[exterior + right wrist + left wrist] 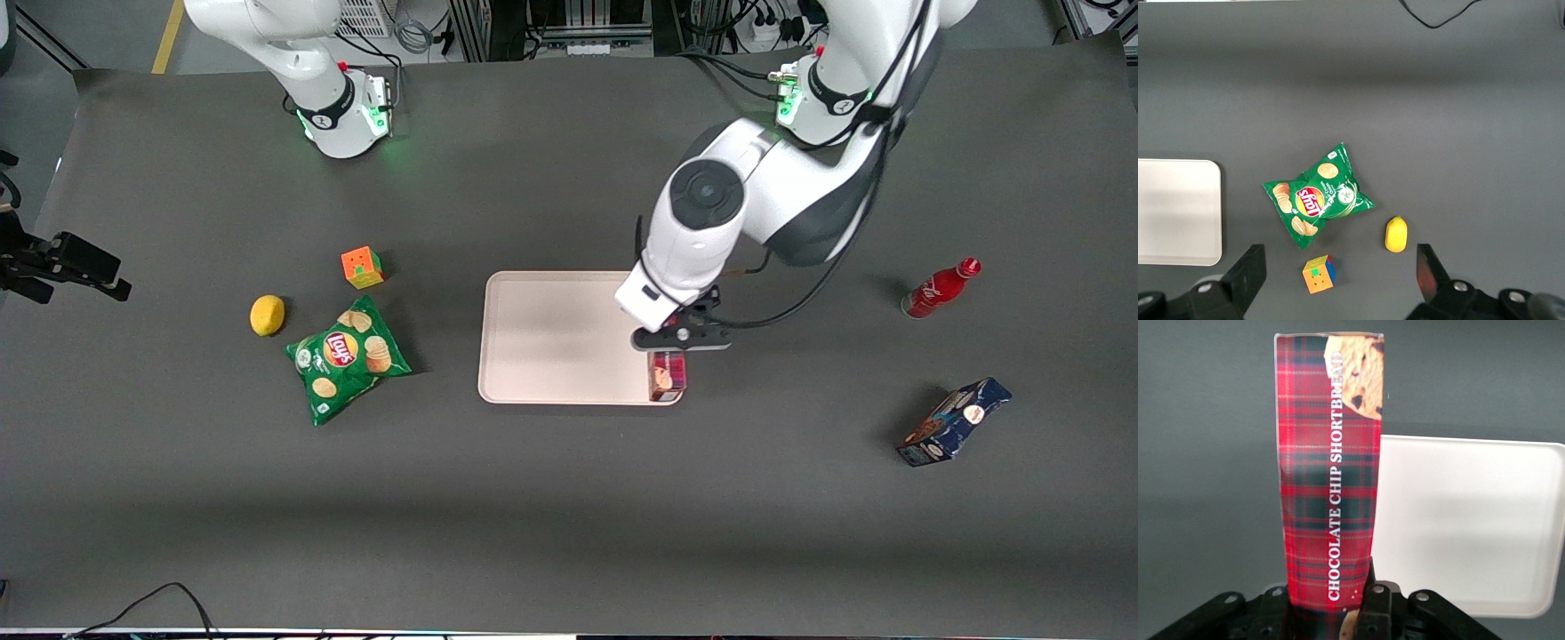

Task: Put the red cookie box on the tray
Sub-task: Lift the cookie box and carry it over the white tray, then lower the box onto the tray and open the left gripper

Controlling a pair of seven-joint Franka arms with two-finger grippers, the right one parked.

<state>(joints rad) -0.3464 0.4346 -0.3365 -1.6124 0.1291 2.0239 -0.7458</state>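
Clamping the red cookie box (1330,487) near one end, the gripper (680,339) hangs over the tray (542,342), at the edge toward the working arm's end of the table; in the wrist view a black finger (1375,603) presses against the carton's side. The left arm reaches in from its base, elbow bent high, wrist pointing straight down at the tray. The box lies roughly level in the grip, its free end showing in the front view over the tray's corner nearest the front camera; whether it touches the tray I cannot tell. White lettering runs along its plaid face — "CHOCOLATE CHIP SHORTBREAD" — with a cookie picture at the end away from the fingers. Toward the parked arm's end from the tray lie a green bag of chips (348,357) marked "Lay's", a yellow lemon (267,315) and a coloured puzzle cube (362,267). Toward the working arm's end from the tray lie a red soda bottle (941,288) and, nearer the front camera, a dark blue cookie box (954,421) — both well apart from the tray.
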